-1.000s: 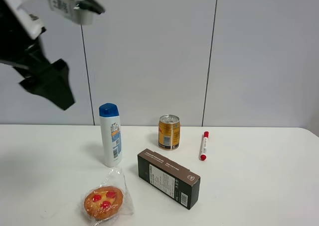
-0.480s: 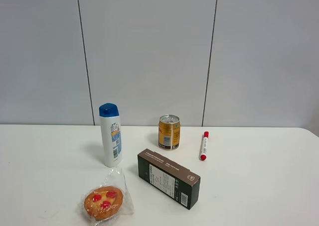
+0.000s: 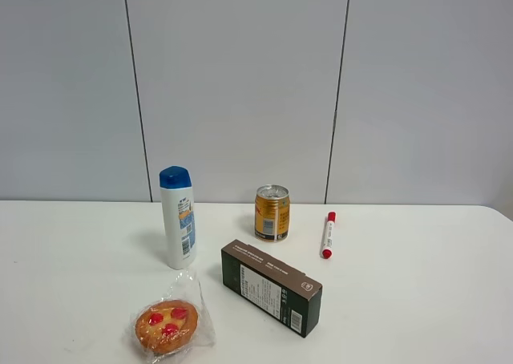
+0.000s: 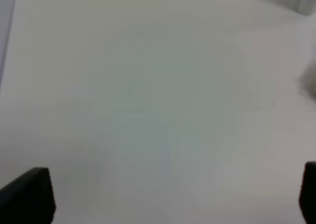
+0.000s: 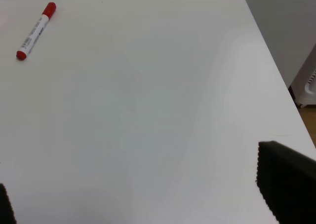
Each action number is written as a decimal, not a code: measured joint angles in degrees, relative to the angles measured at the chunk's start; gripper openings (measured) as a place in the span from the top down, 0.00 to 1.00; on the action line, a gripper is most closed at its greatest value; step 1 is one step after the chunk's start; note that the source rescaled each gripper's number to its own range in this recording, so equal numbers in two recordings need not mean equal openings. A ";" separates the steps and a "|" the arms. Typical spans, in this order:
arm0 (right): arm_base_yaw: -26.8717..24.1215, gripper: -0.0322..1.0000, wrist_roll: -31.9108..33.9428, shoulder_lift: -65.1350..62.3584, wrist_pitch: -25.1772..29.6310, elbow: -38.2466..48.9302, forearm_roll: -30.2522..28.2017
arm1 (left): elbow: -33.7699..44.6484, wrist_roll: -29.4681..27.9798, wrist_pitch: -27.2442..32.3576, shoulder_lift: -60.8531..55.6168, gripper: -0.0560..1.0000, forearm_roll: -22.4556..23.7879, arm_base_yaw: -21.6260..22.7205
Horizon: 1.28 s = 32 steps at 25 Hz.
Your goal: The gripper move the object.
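The object, a round golden-brown pastry point(image 3: 167, 325) with red bits in clear wrap, lies on the white table point(image 3: 417, 300) at the front left. No arm or gripper shows in the exterior high view. In the left wrist view my left gripper point(image 4: 168, 197) is open, its black fingertips point(image 4: 27, 194) far apart over bare, blurred table; the pastry is not clearly seen there. In the right wrist view my right gripper point(image 5: 143, 194) is open over bare table, with one black fingertip point(image 5: 284, 184) showing near the table's right edge.
A white bottle with a blue cap point(image 3: 177, 217) stands behind the pastry. A dark brown box point(image 3: 271, 287) lies at the centre. A gold can point(image 3: 272, 213) and a red-capped marker point(image 3: 327, 235) point(image 5: 35, 31) lie further back.
One second ago the left arm was high at the upper left of the exterior view; it has since left that view. The objects on the table have not moved.
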 joint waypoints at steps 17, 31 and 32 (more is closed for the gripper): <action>0.00 0.00 0.00 0.00 0.00 0.00 0.00 | 16.07 -0.86 -5.87 -17.61 0.00 -7.22 0.00; 0.00 0.00 0.00 0.00 0.00 0.00 0.00 | 18.68 -0.93 -8.54 -21.16 0.00 -7.55 0.00; 0.00 0.00 0.00 0.00 0.00 0.00 0.00 | 18.68 -1.00 -8.54 -21.59 0.00 -7.55 0.00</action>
